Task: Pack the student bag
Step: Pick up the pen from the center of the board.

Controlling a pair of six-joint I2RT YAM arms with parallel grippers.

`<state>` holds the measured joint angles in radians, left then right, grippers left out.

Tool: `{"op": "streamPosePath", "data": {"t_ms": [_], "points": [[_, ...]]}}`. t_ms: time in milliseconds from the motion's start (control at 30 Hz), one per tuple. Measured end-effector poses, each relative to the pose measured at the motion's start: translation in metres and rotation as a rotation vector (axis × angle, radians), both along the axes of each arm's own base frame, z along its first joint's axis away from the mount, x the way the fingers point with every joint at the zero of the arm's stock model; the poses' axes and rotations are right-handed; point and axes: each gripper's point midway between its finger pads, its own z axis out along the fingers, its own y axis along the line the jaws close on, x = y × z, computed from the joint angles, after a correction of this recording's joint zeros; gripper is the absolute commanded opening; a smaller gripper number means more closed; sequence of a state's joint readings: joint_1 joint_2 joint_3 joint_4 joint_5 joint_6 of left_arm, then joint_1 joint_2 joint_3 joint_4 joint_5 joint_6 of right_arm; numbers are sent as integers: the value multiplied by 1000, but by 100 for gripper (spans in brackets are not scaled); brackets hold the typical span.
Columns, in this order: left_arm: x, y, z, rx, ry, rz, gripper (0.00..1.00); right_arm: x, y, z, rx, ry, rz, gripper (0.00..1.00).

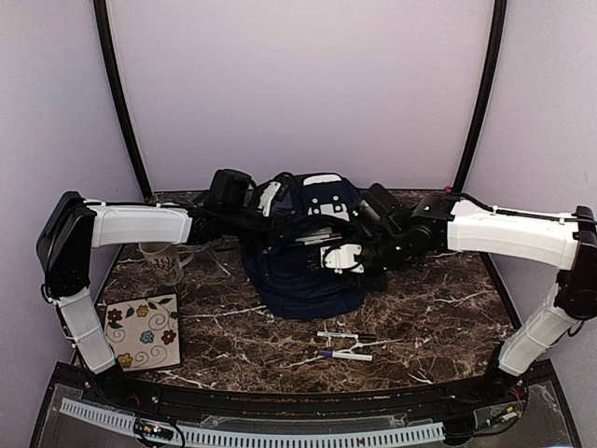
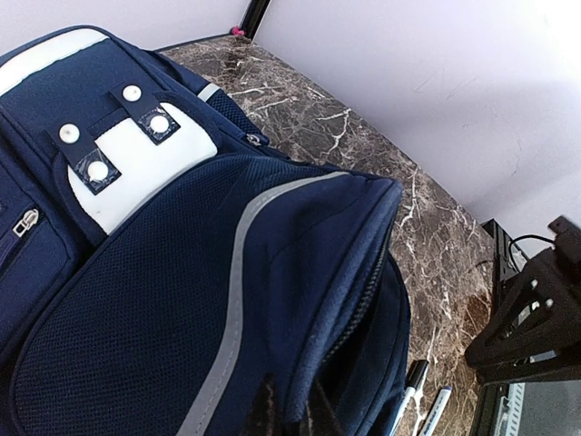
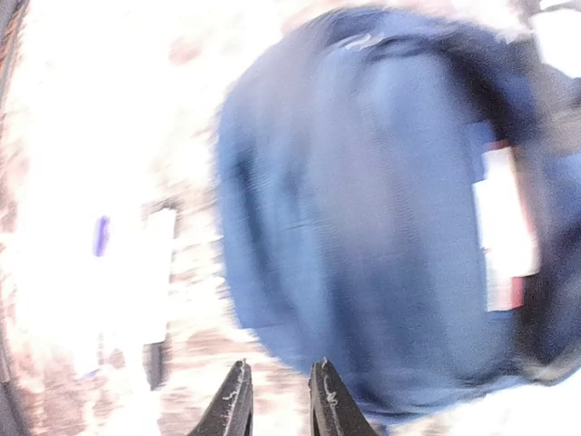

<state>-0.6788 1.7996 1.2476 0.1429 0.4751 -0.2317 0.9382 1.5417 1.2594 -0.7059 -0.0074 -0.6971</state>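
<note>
The student bag [image 1: 303, 280] is found at the middle of the table [image 1: 438, 308], towards its far side, standing with its white studded patch turned upward. Packing is judged to be at an early stage. Two markers [image 1: 345, 345] are seen lying side by side on the table just in front of the bag, a flowered square pad [image 1: 143, 333] lies well to the left of the bag and nearer the arm bases, and a patterned mug [image 1: 166, 263] stands to the bag's left. None of these is inside the bag, but as far as can be seen the loading itself has begun.

The bag's opening is being dealt with now, it seems. In the left wrist view the left pincer [image 2: 290, 413] is closed on the striped edge of the bag's front flap, with the fabric pinched between its fingers. The right pincer [image 3: 277, 400] is held beside the bag's lower body. Its fingers are narrowly parted and nothing is seen between them, though that view is blurred and washed out.

The bag's interior is partly shown in the right wrist view, and something white and red lies inside, though what it is cannot be told. The mug's contents cannot be made out either.
</note>
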Motion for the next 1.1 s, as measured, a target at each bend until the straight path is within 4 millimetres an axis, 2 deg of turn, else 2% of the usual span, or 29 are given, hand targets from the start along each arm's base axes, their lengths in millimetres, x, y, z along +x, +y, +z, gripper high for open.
{"op": "streamPosePath", "data": {"t_ms": [100, 200, 433, 700, 933, 1100], "points": [[0, 0, 0, 1, 2, 0, 0, -24, -15, -33, -50, 121, 6, 24], [-1, 0, -1, 1, 4, -2, 0, -44, -27, -57, -91, 219, 7, 29], [-1, -1, -4, 3, 10, -7, 0, -65, -30, -89, -131, 337, 14, 30], [-1, -1, -4, 3, 10, -7, 0, -72, -26, -122, -198, 384, 9, 26], [-1, -1, -4, 3, 10, -7, 0, -55, -26, -139, -241, 315, -46, 21], [-1, -1, -4, 3, 10, -7, 0, -46, -22, -140, -247, 289, -64, 21]]}}
